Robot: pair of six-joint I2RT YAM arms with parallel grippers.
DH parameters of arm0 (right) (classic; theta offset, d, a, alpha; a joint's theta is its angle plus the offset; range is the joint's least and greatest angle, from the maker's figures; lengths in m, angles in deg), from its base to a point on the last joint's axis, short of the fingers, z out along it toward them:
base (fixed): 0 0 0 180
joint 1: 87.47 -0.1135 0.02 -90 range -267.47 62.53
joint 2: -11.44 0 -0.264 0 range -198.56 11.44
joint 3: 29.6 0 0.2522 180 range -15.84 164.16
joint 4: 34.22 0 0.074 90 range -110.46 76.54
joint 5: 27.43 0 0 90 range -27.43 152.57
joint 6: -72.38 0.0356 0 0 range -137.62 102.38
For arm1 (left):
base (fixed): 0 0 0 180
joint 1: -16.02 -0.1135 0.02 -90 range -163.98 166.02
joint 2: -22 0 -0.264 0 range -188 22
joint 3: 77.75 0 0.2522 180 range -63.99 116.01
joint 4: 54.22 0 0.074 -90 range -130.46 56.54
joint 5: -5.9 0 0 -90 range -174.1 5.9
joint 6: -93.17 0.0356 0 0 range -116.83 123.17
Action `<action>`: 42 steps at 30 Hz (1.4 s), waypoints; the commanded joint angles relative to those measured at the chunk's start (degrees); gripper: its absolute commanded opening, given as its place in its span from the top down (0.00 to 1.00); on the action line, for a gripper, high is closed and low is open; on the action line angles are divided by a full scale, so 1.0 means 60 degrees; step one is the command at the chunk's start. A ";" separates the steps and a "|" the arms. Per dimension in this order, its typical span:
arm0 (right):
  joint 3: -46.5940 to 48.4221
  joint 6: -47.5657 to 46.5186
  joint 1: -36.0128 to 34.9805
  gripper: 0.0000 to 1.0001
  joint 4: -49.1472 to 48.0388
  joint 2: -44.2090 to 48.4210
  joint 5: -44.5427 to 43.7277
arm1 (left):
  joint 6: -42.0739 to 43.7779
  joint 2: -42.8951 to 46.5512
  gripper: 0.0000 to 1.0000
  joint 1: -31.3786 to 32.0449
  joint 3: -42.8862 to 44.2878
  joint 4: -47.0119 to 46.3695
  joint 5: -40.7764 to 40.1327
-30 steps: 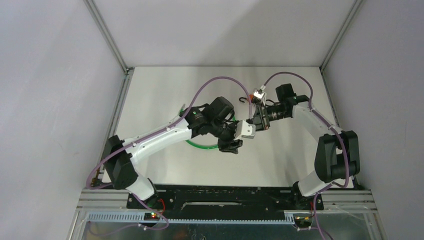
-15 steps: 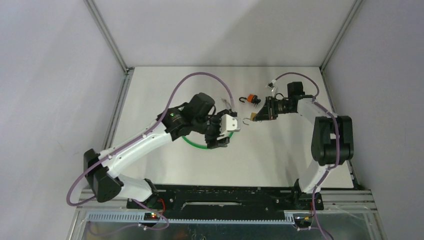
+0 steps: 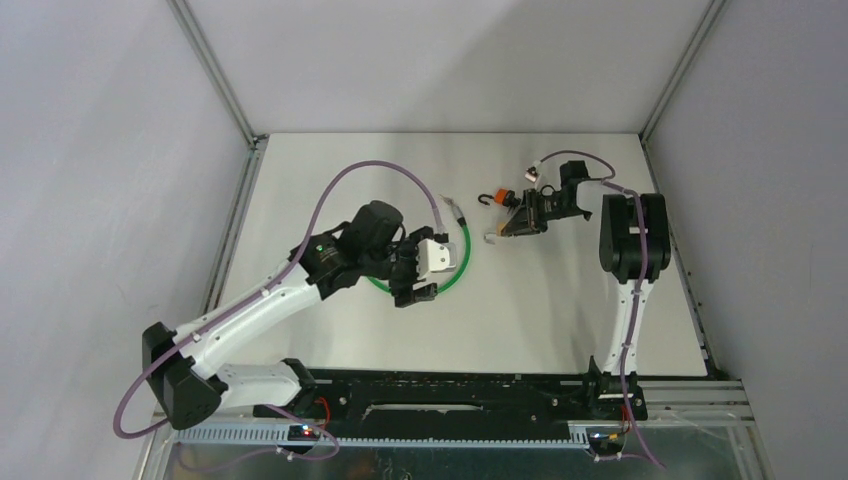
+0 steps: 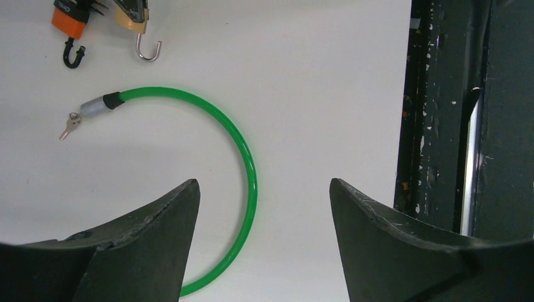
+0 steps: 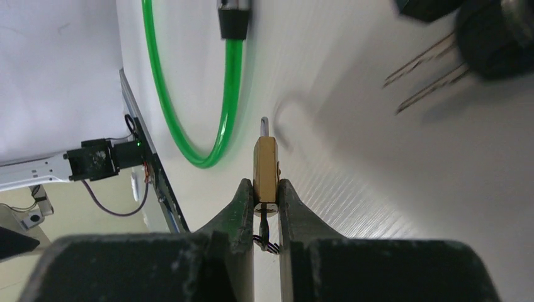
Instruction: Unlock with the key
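Observation:
A brass padlock (image 5: 265, 165) is pinched between my right gripper's (image 5: 266, 185) shut jaws, low over the table. Its silver shackle (image 4: 149, 50) hangs open, hook-shaped. A key (image 5: 264, 228) with a small ring sticks out of the lock's underside, between my fingers. From above, that gripper (image 3: 515, 222) and padlock (image 3: 505, 231) lie at the middle back of the table. My left gripper (image 4: 264, 189) is open and empty, hovering over the green cable loop (image 4: 247, 170), well apart from the padlock. In the top view the left gripper (image 3: 415, 276) sits left of centre.
An orange padlock (image 4: 67, 17) with a black shackle lies beside the brass one. The green cable (image 3: 458, 268) ends in a silver ferrule (image 4: 94, 107) with a small loose key (image 4: 69, 126). Grey walls enclose the table (image 3: 560, 300) on three sides.
My left gripper has let go, opened wide and pulled back left. My right gripper has carried the brass padlock back and down toward the table by the orange lock.

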 commanded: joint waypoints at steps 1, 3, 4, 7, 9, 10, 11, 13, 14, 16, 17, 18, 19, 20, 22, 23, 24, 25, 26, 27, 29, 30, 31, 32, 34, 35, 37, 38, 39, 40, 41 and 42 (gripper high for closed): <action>0.1209 0.0317 0.0069 0.91 0.0416 -0.0663 0.0174 | -0.0048 0.0421 0.20 -0.0169 -0.0435 -0.0517 -0.0087; 0.1450 0.0370 0.0069 0.90 0.0522 -0.0903 0.0093 | -0.0049 0.0487 0.20 -0.0198 -0.0545 -0.0598 -0.0105; 0.1584 0.0361 0.0075 0.89 0.0615 -0.0999 0.0101 | -0.0046 0.0510 0.20 -0.0213 -0.0579 -0.0617 -0.0118; 0.1763 0.0293 0.0080 0.85 0.0869 -0.1146 -0.0064 | -0.0047 0.0500 0.20 -0.0240 -0.0590 -0.0584 -0.0101; 0.1803 0.0266 0.0069 0.81 0.0995 -0.1213 -0.0153 | -0.0041 0.0487 0.19 -0.0231 -0.0595 -0.0580 -0.0115; 0.1822 0.0238 0.0078 0.79 0.1048 -0.1248 -0.0173 | -0.0048 0.0483 0.19 -0.0231 -0.0614 -0.0600 -0.0156; 0.1839 0.0207 0.0076 0.77 0.1097 -0.1278 -0.0181 | -0.0067 0.0511 0.19 -0.0239 -0.0637 -0.0675 -0.0201; 0.1881 0.0218 0.0075 0.70 0.1205 -0.1321 -0.0182 | -0.0103 0.0571 0.19 -0.0231 -0.0700 -0.0758 -0.0239; 0.1898 0.0195 0.0073 0.67 0.1235 -0.1320 -0.0200 | -0.0118 0.0609 0.19 -0.0231 -0.0717 -0.0786 -0.0237; 0.1900 0.0178 0.0067 0.59 0.1304 -0.1296 -0.0275 | -0.0133 0.0679 0.18 -0.0232 -0.0721 -0.0772 -0.0233; 0.1900 0.0150 0.0078 0.55 0.1319 -0.1281 -0.0353 | -0.0128 0.0705 0.18 -0.0242 -0.0711 -0.0747 -0.0227; 0.1911 0.0139 0.0055 0.53 0.1370 -0.1255 -0.0447 | -0.0123 0.0739 0.18 -0.0233 -0.0696 -0.0735 -0.0237; 0.1927 0.0103 0.0012 0.50 0.1423 -0.1224 -0.0545 | -0.0123 0.0762 0.18 -0.0232 -0.0706 -0.0711 -0.0253; 0.1940 0.0067 -0.0046 0.46 0.1480 -0.1184 -0.0673 | -0.0104 0.0784 0.18 -0.0242 -0.0707 -0.0694 -0.0274; 0.1948 0.0009 -0.0138 0.38 0.1583 -0.1022 -0.1048 | -0.0095 0.0828 0.17 -0.0233 -0.0731 -0.0674 -0.0330; 0.1925 -0.0034 -0.0175 0.36 0.1623 -0.0913 -0.1307 | -0.0086 0.0857 0.17 -0.0239 -0.0734 -0.0667 -0.0373; 0.1885 -0.0071 -0.0201 0.34 0.1654 -0.0773 -0.1562 | -0.0092 0.0884 0.17 -0.0236 -0.0767 -0.0670 -0.0417; 0.1856 -0.0075 -0.0210 0.32 0.1663 -0.0631 -0.1809 | -0.0082 0.0923 0.17 -0.0232 -0.0795 -0.0689 -0.0468; 0.1798 -0.0098 -0.0224 0.30 0.1664 -0.0483 -0.2028 | -0.0088 0.0969 0.17 -0.0242 -0.0839 -0.0722 -0.0520; 0.1730 -0.0093 -0.0246 0.28 0.1666 -0.0328 -0.2332 | -0.0093 0.1010 0.16 -0.0233 -0.0892 -0.0772 -0.0595; 0.1567 -0.0096 -0.0322 0.25 0.1676 -0.0061 -0.2799 | -0.0086 0.1101 0.16 -0.0232 -0.0972 -0.0804 -0.0754; 0.1487 -0.0100 -0.0379 0.24 0.1686 0.0068 -0.3071 | -0.0070 0.1138 0.16 -0.0235 -0.1002 -0.0817 -0.0879; 0.1402 -0.0277 -0.0454 0.22 0.1693 0.0208 -0.3316 | -0.0070 0.1189 0.15 -0.0232 -0.1011 -0.0853 -0.0987; 0.1313 -0.0367 -0.0522 0.21 0.1681 0.0366 -0.3515 | -0.0074 0.1241 0.15 -0.0231 -0.1049 -0.0871 -0.1087; 0.1171 -0.0432 -0.0668 0.18 0.1672 0.0539 -0.3842 | -0.0098 0.1347 0.14 -0.0252 -0.1114 -0.0937 -0.1284; 0.1123 -0.0461 -0.0739 0.16 0.1658 0.0597 -0.4018 | -0.0125 0.1420 0.12 -0.0250 -0.1157 -0.1010 -0.1356; 0.1067 -0.0515 -0.0896 0.12 0.1656 0.0671 -0.4237 | -0.0181 0.1525 0.07 -0.0246 -0.1260 -0.1117 -0.1458; 0.1077 -0.0528 -0.0942 0.11 0.1682 0.0675 -0.4315 | -0.0204 0.1578 0.06 -0.0246 -0.1305 -0.1169 -0.1488; 0.1093 -0.0552 -0.0987 0.10 0.1700 0.0687 -0.4414 | -0.0221 0.1604 0.05 -0.0246 -0.1348 -0.1187 -0.1497; 0.1094 -0.0591 -0.1046 0.09 0.1687 0.0710 -0.4573 | -0.0221 0.1655 0.04 -0.0257 -0.1371 -0.1213 -0.1508; 0.1108 -0.0651 -0.1109 0.08 0.1693 0.0743 -0.4734 | -0.0224 0.1687 0.03 -0.0247 -0.1411 -0.1223 -0.1522; 0.1117 -0.0706 -0.1159 0.07 0.1699 0.0780 -0.4919 | -0.0216 0.1733 0.02 -0.0248 -0.1452 -0.1228 -0.1549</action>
